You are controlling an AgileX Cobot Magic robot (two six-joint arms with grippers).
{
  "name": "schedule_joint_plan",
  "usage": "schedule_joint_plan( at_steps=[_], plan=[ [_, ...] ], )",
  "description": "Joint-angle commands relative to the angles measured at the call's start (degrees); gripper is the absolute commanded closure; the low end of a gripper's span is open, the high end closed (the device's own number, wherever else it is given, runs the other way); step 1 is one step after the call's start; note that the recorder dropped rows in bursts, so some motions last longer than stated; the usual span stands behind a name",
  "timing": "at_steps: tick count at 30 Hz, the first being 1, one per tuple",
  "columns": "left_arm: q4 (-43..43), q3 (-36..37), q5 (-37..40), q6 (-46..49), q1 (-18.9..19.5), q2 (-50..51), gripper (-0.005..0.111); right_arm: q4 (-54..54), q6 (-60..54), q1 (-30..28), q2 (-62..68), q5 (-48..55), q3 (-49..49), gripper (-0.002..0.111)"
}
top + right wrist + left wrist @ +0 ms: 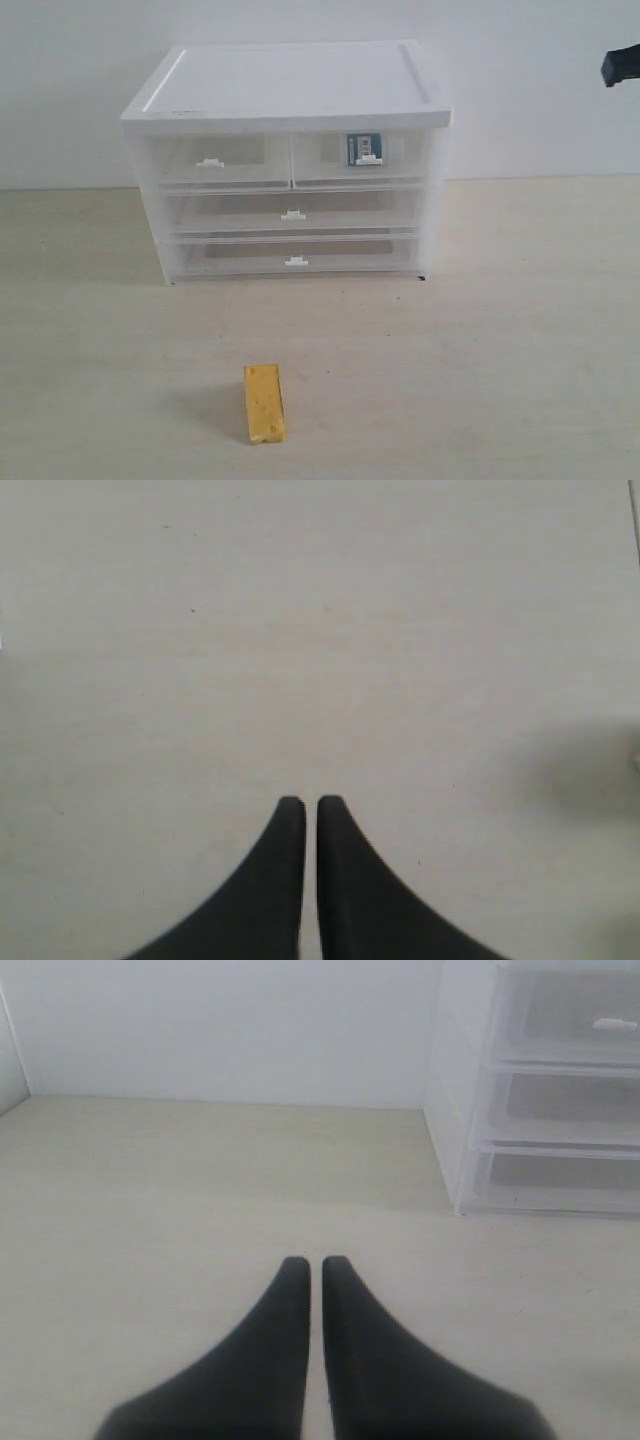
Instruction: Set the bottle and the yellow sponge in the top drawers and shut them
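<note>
Bottle (364, 148) is sitting inside the right of the shut top drawers (230, 165); yellow sponge (264, 403) is lying on the desk (480, 350) before them; left end effector (315, 1265) and right end effector (310, 803) are showing narrow, empty jaws.

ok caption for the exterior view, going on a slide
Yellow sponge on the table before the white cabinet; bottle visible inside the closed right-hand top drawer.

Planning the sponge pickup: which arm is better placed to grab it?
Left, probably. The yellow sponge lies left of centre, nearer the top left drawer, which looks empty; the right arm shows only at the far right edge, far from it.
</note>
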Motion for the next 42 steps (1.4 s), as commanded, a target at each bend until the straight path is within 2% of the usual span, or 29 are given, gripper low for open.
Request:
schedule_joint_plan(
  at_steps=[1,16,30,42],
  plan=[
    [-0.15,0.23,-0.16,0.22,0.15,-0.19,0.102,1.17,0.13,-2.04,-6.26,-4.63,6.03,0.107],
    [-0.15,0.23,-0.16,0.22,0.15,-0.19,0.102,1.52,-1.59,-2.04,-37.23,-35.8,36.72,0.107],
    [-0.15,0.23,-0.16,0.22,0.15,-0.19,0.102,3.72,-4.57,-2.04,-59.49,-45.23,55.45,0.108],
    [-0.15,0.23,-0.16,0.22,0.15,-0.19,0.102,1.88,-6.68,-2.04,-68.67,-43.88,58.14,0.108]
  ],
)
